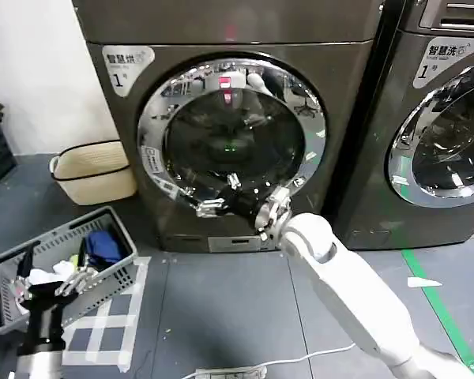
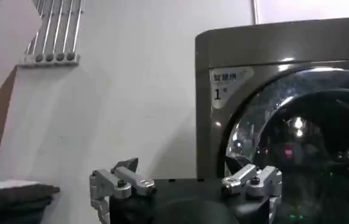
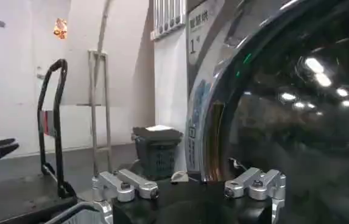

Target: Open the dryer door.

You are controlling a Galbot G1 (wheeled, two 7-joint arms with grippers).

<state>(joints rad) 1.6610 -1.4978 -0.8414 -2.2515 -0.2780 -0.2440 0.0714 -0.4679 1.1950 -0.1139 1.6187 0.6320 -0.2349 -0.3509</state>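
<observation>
The dryer door [image 1: 232,134] is the round, chrome-ringed glass port in the front of the dark machine marked "1"; it sits closed and flush in that front, filling the middle of the panel. My right gripper [image 1: 213,199] is stretched out to its lower rim, the white forearm running up from the bottom right of the head view to the wrist just under the glass. Its fingers [image 3: 128,184] stand spread apart, with nothing between them, and the chrome ring curves close past one side in the right wrist view. Whether a fingertip touches the rim I cannot tell.

My left gripper [image 2: 186,176] hangs low at my left side, above the grey basket [image 1: 31,257] of laundry on the floor; its fingers are also spread and empty, pointing toward the dryer's upper left corner.

A cream basket [image 1: 91,170] stands against the wall just left of the dryer. A second machine [image 1: 438,118] stands beside it on the right, cut off by the frame edge.
</observation>
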